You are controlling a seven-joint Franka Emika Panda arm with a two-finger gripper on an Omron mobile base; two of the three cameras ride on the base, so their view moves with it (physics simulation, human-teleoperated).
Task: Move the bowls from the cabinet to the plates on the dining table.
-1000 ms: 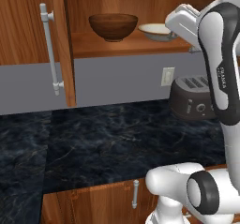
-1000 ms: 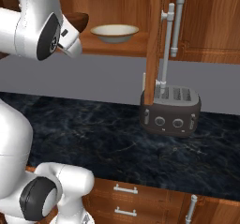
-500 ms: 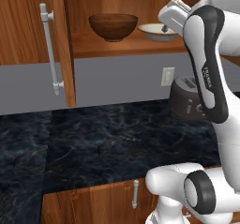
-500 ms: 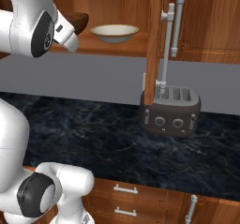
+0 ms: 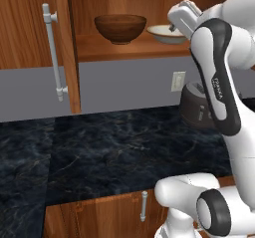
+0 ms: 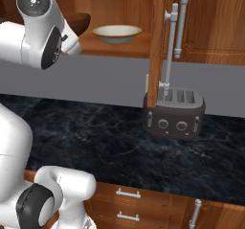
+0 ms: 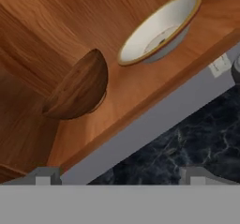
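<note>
- Cabinet (image 5: 35, 28) open; shelf (image 5: 124, 50) inside shows both bowls side by side, not touching.
- Dark-brown wooden bowl (image 5: 120, 28) upright on shelf, left of the pair in left base view; in right base view just a dark sliver of it behind the arm.
- Cream bowl (image 6: 117, 33) w/ tan rim upright on same shelf, just beside the brown one; in left base view the robot's wrist covers its right edge.
- Claw (image 7: 119, 177) held up at shelf height in front of the opening, fingers spread wide apart, nothing between them.
- Hand view rolled: finger tip (image 7: 43, 176) at lower left, the other at lower right; brown bowl upper left of center, cream bowl upper right, both well clear of the tips.
- Open cabinet door (image 6: 155, 46) stands edge-on in right base view, long silver bar handle (image 6: 170, 46) on it; second door w/ handle at left in left base view.
- Toaster (image 6: 174, 114), dark w/ round knobs, on black marble desk (image 5: 114, 152) below the shelf, against the grey wall.
- Wall outlet (image 5: 178, 81) on grey backsplash, just left of toaster in left base view.
- Drawers (image 6: 127, 201) w/ silver handles under the desk edge.
</note>
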